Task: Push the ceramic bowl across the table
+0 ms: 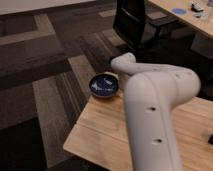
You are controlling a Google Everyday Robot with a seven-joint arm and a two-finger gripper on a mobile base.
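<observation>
The ceramic bowl (104,86) is dark navy with pale specks inside. It sits at the far left corner of the light-wood table (100,127), right at the edge. My white arm (155,105) rises from the bottom of the view and bends left, ending at its wrist (123,64) just right of the bowl. The gripper is below that wrist, against the bowl's right rim, and is mostly hidden behind the arm.
A black office chair (131,22) stands on the carpet beyond the table. A pale desk (200,22) with a blue disc (178,10) is at the top right. Striped carpet (45,75) lies left of the table. My arm hides a strip through the table's middle.
</observation>
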